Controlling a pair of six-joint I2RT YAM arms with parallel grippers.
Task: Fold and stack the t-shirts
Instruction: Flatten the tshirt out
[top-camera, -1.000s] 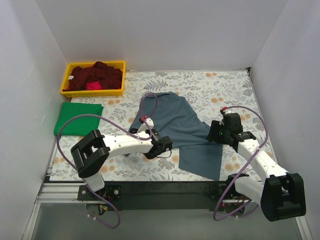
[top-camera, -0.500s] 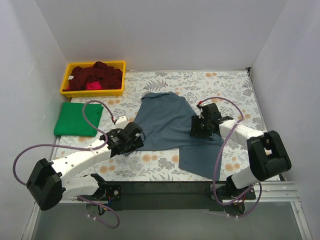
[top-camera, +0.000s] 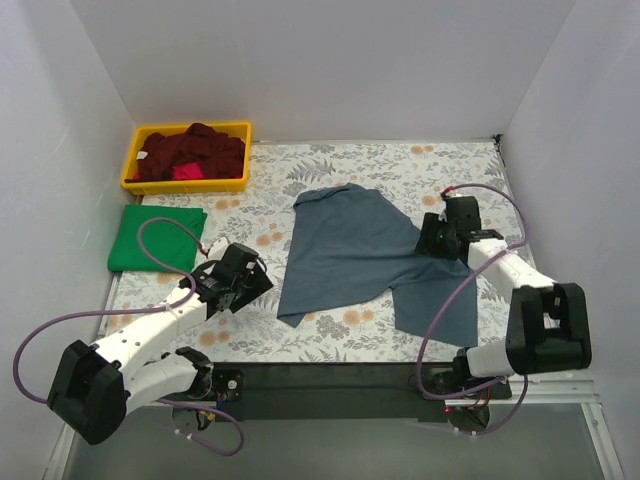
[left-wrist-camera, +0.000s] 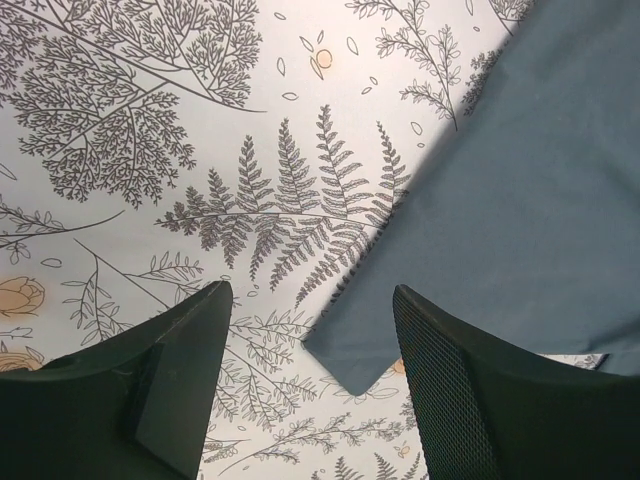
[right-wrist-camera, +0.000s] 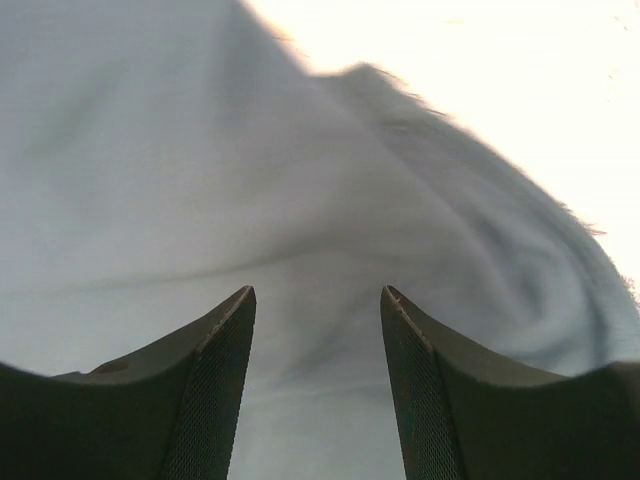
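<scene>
You have: spread t-shirt (top-camera: 355, 255) centred on table (top-camera: 440, 165); folded t-shirt (top-camera: 155, 238) left of it; bin (top-camera: 185, 185) holding heaped t-shirts (top-camera: 195, 152) behind that.

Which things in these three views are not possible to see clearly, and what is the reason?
Top view: how many dark red shirts lie in the yellow bin; they overlap.
Left wrist: the blue shirt is cut off by the right edge.
Right wrist: whether the right gripper touches the shirt; the close view is blurred.
</scene>
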